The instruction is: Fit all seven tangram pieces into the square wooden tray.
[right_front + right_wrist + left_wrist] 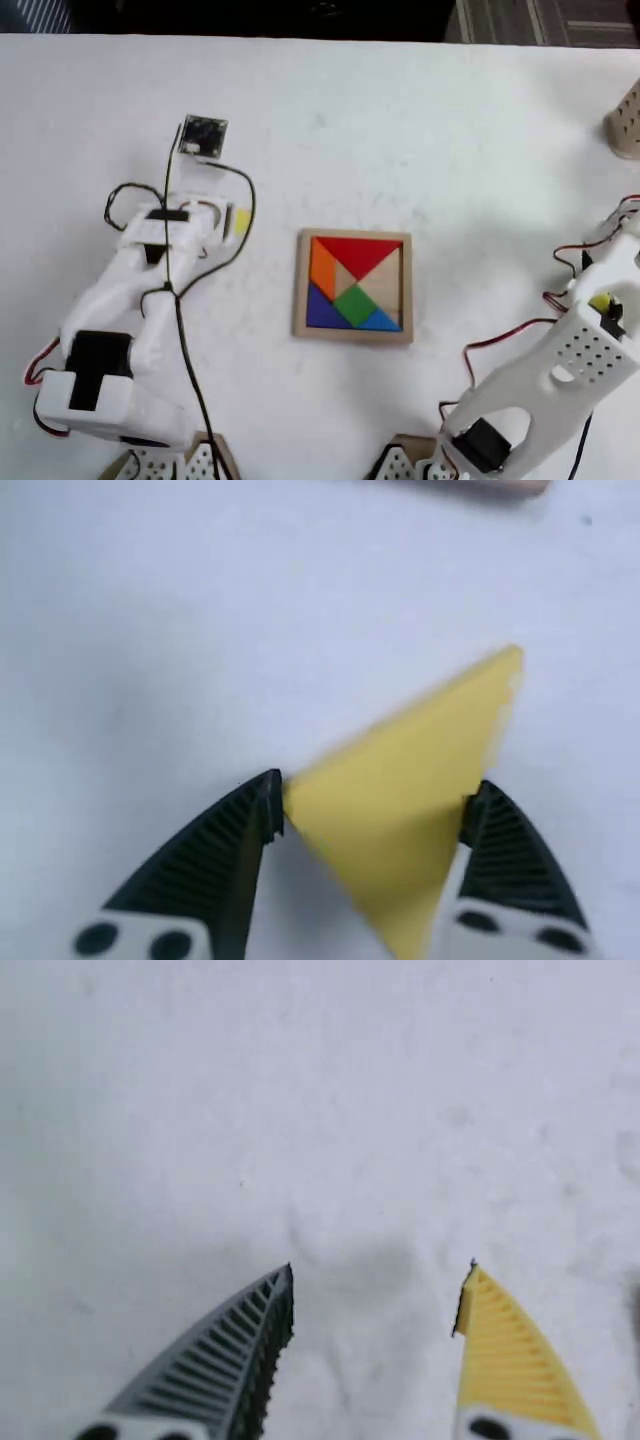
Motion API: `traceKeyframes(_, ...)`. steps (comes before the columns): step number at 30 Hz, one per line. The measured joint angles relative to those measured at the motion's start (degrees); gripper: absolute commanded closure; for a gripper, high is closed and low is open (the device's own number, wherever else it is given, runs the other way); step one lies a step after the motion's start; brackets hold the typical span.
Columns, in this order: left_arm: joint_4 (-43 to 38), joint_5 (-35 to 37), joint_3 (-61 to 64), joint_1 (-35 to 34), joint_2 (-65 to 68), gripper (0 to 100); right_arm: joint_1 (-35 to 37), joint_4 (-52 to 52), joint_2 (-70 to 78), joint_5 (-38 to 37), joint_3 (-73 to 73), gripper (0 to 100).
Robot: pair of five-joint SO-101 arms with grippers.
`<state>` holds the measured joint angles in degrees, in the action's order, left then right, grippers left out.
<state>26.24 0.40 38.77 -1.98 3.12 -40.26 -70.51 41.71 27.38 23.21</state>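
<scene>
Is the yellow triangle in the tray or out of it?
Out. The yellow triangle is held in the right gripper above the bare white table, away from the wooden tray.

No legible txt, nos., labels or signs. Small dark square board (pixel 203 135): marks too small to read. Wooden tray (pixel 302 290): rim shows no readable print. Yellow piece (pixel 400 810): face blurred, nothing readable.
</scene>
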Motion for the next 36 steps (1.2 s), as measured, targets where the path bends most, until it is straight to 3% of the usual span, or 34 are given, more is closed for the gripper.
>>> traceKeyframes(19,0.0,0.0,0.0,0.0,0.0,71,-1.1,-8.5,-5.6,-0.1,1.8,84.4)
traceKeyframes(25,0.0,0.0,0.0,0.0,0.0,71,-1.2,-11.4,-9.4,-3.9,1.8,84.2)
traceKeyframes(31,0.0,0.0,0.0,0.0,0.0,71,-1.1,-13.6,-9.8,-7.1,1.8,71.4)
traceKeyframes(36,0.0,0.0,0.0,0.0,0.0,71,-1.1,-14.1,-10.4,-8.6,1.7,70.5)
